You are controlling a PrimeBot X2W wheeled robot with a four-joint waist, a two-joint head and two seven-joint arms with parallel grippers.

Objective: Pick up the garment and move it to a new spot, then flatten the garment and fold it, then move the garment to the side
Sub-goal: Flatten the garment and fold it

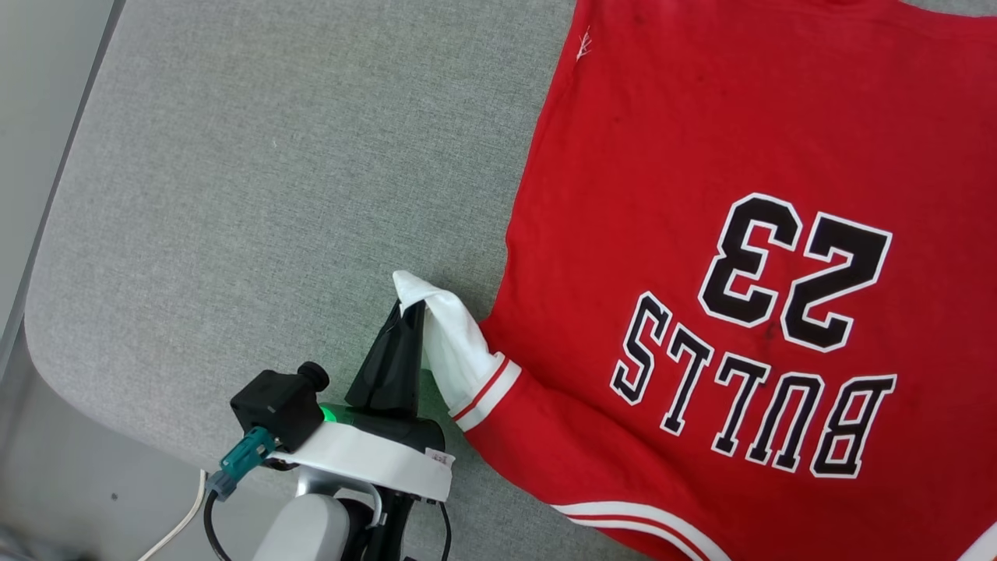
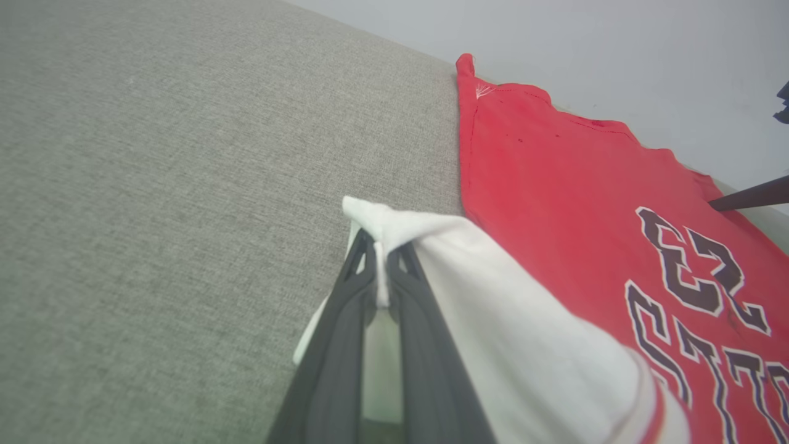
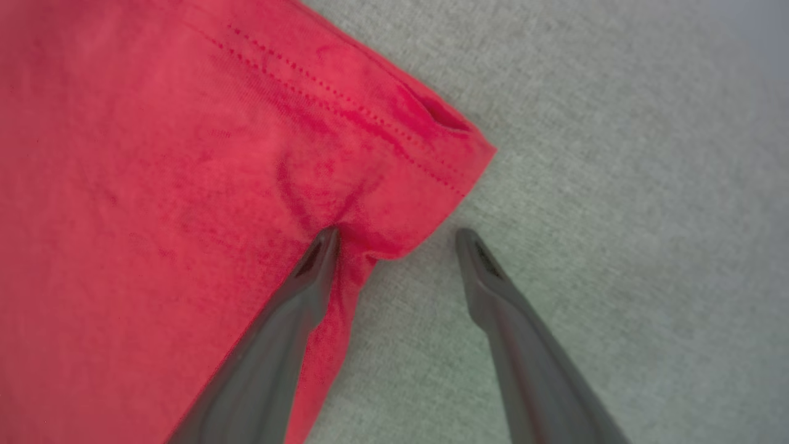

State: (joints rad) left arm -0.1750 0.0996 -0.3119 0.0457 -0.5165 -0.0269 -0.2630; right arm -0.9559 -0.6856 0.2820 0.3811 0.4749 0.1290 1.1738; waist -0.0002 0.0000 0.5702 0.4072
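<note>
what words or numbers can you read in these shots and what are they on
"23": black print with white outline on the red garment, upside down in the head view.
"BULLS": same print style on the garment, lying under the number in the head view, also upside down.
small white tag on the left arm's wrist band: marks too small to read.

A grey woven-fabric desk [image 1: 234,195] with a rounded corner, evenly lit, stands over a smooth pale grey floor [image 1: 54,499].
</note>
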